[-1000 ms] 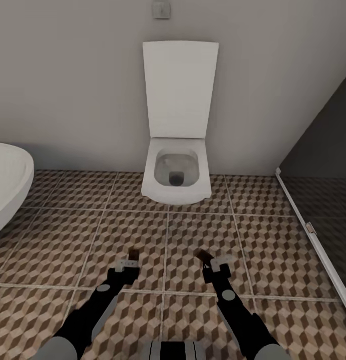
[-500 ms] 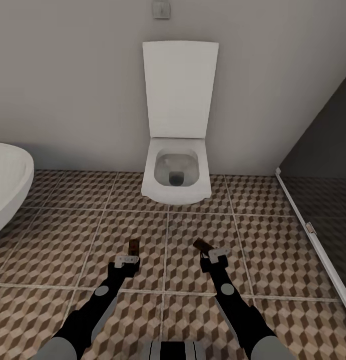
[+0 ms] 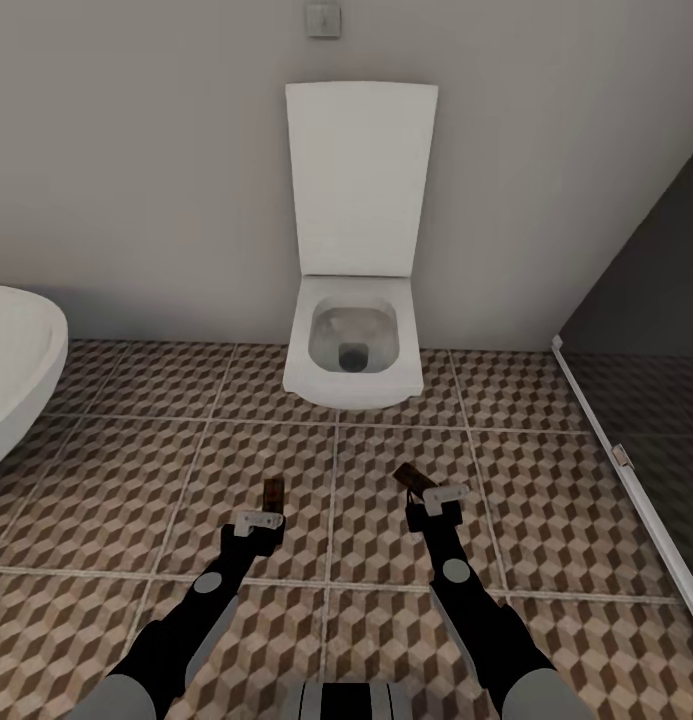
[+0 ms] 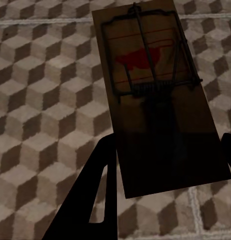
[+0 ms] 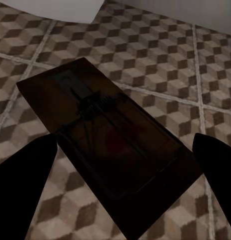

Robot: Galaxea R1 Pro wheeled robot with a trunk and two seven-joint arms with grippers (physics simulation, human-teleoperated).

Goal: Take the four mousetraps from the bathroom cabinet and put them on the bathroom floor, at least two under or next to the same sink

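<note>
Each of my grippers holds a mousetrap above the cube-patterned bathroom floor (image 3: 106,500), in front of the toilet. My left gripper (image 3: 258,520) is shut on a dark wooden mousetrap (image 3: 273,492) that sticks out ahead of its fingers. Up close, that mousetrap (image 4: 155,90) shows its wire bar and red mark, and the left gripper (image 4: 165,170) clamps its near end. My right gripper (image 3: 441,496) is shut on a second mousetrap (image 3: 410,477), angled to the left. That mousetrap (image 5: 110,145) lies in shadow between the fingers of the right gripper (image 5: 125,165). The cabinet and the sink are out of view.
A white toilet (image 3: 354,350) with its lid up stands against the far wall, straight ahead. The rim of a white oval bathtub (image 3: 16,370) curves in at the left. A dark glass partition with a white sill (image 3: 626,470) runs along the right.
Both arms have reached a little further forward toward the toilet, carrying their mousetraps along. The camera has not moved.
</note>
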